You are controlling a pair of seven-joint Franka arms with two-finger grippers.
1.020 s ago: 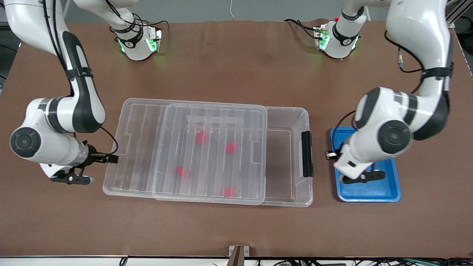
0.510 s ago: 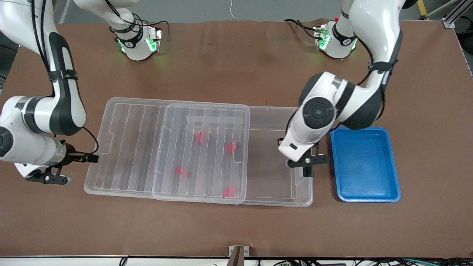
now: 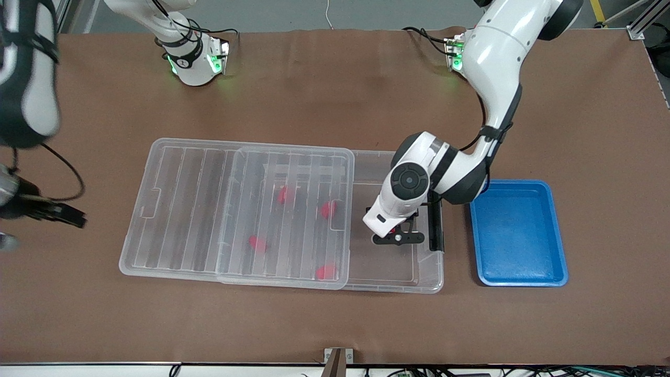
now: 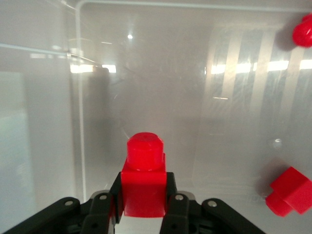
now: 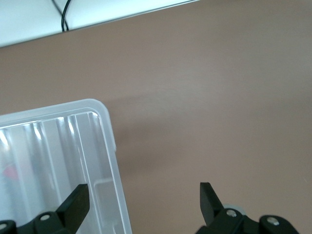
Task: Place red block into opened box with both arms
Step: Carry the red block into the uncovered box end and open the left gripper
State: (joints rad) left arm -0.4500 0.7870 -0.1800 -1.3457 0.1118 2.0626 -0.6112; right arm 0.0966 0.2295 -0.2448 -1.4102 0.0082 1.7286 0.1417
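Note:
My left gripper (image 3: 396,235) hangs over the uncovered end of the clear box (image 3: 413,285), beside its black latch (image 3: 434,225). In the left wrist view the left gripper (image 4: 143,190) is shut on a red block (image 4: 144,178), stud pointing away from the fingers. Several more red blocks (image 3: 283,195) lie in the box under the ribbed see-through lid (image 3: 183,209), which is slid toward the right arm's end of the table. My right gripper (image 5: 143,192) is open and holds nothing; the lid's corner (image 5: 100,146) lies just off one finger, over bare table.
A shallow blue tray (image 3: 518,272) sits beside the box at the left arm's end of the table. The lid overhangs the box toward the right arm's end. Brown table surface surrounds the box.
My left arm swung from over the blue tray to over the box's uncovered end, carrying the block. My right arm slid the lid toward its end, then drew away from it.

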